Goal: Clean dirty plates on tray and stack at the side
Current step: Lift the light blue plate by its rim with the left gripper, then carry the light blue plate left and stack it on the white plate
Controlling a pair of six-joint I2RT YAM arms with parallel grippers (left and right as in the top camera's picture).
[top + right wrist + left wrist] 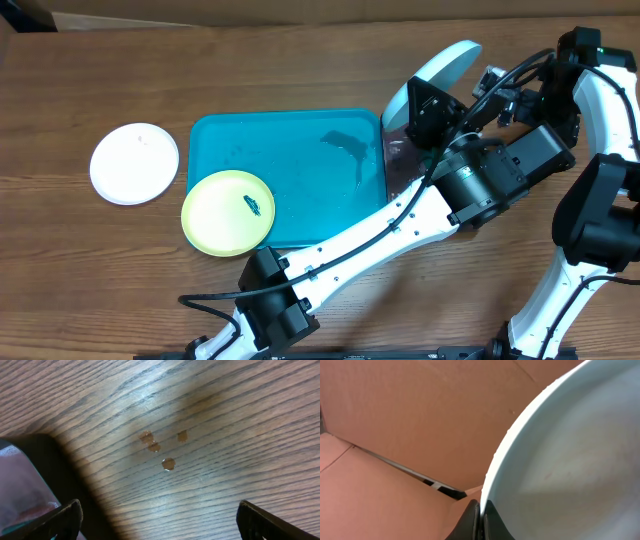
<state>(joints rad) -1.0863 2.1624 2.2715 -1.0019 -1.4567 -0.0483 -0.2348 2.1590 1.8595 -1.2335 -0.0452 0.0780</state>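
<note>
My left gripper (481, 508) is shut on the rim of the pale blue plate (437, 75), which it holds tilted up on edge above the far end of the black tray (290, 130). In the left wrist view that plate (570, 460) fills the right side, and no smear shows on it. The yellow-green plate (228, 212) lies flat over the turquoise tray's near left corner, with a dark smear right of its middle. A white plate (135, 163) lies on the table left of the tray. My right gripper (159, 510) hangs open over bare wood, holding nothing.
A smaller black tray (397, 158) with dark liquid sits against the turquoise tray's right edge, mostly under my left arm; its corner (45, 460) shows in the right wrist view. Several small droplets (168, 463) lie on the table. Cardboard (420, 420) stands behind.
</note>
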